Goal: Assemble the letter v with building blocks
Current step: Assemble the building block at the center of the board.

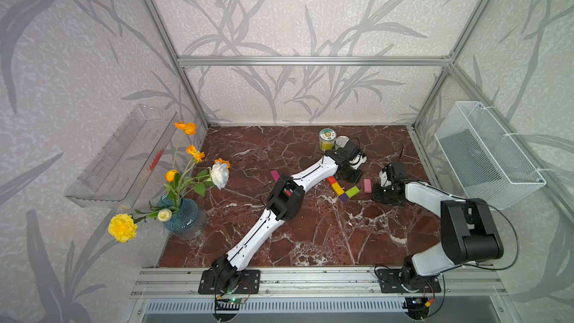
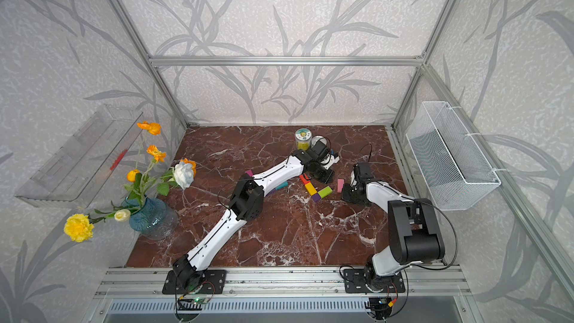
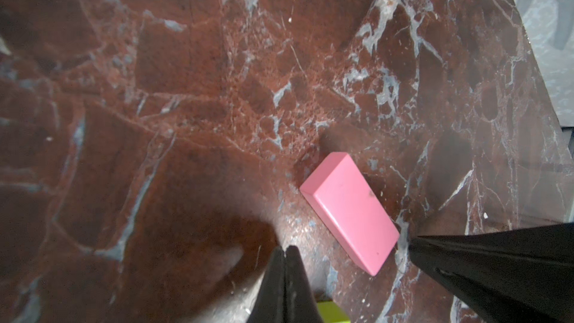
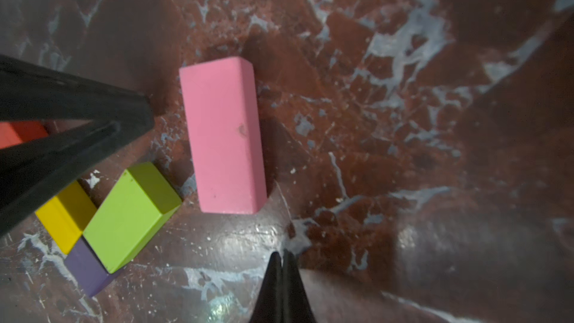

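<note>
In both top views a red point(image 1: 331, 180), a yellow point(image 1: 338, 188) and a purple block point(image 1: 343, 197) form one row, and a lime green block point(image 1: 353, 192) branches off the purple one at an angle. A pink block point(image 1: 367, 185) point(image 4: 223, 135) lies flat just beyond the lime green block point(image 4: 133, 212), a small gap apart. My left gripper point(image 3: 286, 248) is shut and empty beside the pink block's point(image 3: 351, 212) far end. My right gripper point(image 4: 282, 253) is shut and empty off its near end. A magenta block point(image 1: 275, 174) and a teal block point(image 2: 282, 185) lie by the left forearm.
Two round tin cans point(image 1: 327, 139) point(image 1: 341, 142) stand behind the left wrist. A blue vase of flowers point(image 1: 183, 215) stands at the table's left edge. A white wire basket point(image 1: 487, 156) hangs on the right wall and a clear tray point(image 1: 124, 156) on the left wall.
</note>
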`<state>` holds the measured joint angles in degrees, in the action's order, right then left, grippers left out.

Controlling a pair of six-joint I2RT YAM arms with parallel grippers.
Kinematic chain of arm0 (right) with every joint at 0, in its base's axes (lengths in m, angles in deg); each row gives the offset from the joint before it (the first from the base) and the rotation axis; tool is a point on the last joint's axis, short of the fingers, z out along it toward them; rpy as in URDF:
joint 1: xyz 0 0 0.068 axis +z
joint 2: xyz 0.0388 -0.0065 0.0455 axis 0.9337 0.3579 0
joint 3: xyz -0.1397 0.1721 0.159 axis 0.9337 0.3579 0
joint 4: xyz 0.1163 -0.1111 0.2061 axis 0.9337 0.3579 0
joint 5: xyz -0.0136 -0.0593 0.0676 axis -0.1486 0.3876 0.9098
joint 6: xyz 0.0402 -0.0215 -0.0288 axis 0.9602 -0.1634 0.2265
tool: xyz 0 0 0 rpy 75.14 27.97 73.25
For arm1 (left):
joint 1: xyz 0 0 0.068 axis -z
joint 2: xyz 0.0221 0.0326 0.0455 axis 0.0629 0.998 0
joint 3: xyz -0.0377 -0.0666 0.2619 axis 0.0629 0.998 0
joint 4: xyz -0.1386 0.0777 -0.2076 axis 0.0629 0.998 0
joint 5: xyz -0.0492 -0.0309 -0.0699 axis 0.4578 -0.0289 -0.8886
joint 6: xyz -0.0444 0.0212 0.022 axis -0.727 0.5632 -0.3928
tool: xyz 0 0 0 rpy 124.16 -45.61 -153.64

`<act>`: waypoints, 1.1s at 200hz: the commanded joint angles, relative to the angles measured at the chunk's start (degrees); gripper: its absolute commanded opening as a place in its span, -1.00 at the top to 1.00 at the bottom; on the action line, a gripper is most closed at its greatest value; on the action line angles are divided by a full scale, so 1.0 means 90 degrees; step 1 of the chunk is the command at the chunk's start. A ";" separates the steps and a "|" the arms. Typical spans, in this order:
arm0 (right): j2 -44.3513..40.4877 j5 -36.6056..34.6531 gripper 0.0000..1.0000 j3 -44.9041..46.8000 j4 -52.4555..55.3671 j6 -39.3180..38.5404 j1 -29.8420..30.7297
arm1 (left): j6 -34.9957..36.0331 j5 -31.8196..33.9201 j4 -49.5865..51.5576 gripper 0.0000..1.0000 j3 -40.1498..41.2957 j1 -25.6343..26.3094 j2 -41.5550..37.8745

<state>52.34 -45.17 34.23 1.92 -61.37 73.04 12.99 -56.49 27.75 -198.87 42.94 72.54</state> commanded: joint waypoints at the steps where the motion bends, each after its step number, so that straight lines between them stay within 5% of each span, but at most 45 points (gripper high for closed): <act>1: 0.0152 0.0237 1.00 -0.0219 -0.0036 -0.0025 -0.0026 | 0.0022 0.0099 0.0050 0.97 -0.0254 0.0075 0.0160; 109: 0.1178 0.0719 1.00 -0.0932 -0.0033 0.0014 0.0134 | -0.0293 0.0269 0.0122 0.92 -0.0276 -0.0133 0.0278; 171: 0.0316 0.0580 1.00 -0.0850 0.0214 -0.0117 0.0071 | -0.0835 -0.0132 -0.0365 0.94 -0.0237 -0.0356 0.0279; 220: 0.0322 0.0294 1.00 -0.1023 0.0463 -0.0316 -0.0162 | -0.1015 -0.0336 -0.0862 0.77 -0.0217 -0.0330 0.0355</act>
<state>54.44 -40.60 26.27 3.38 -62.72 72.14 5.36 -57.35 23.31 -199.92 39.20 74.26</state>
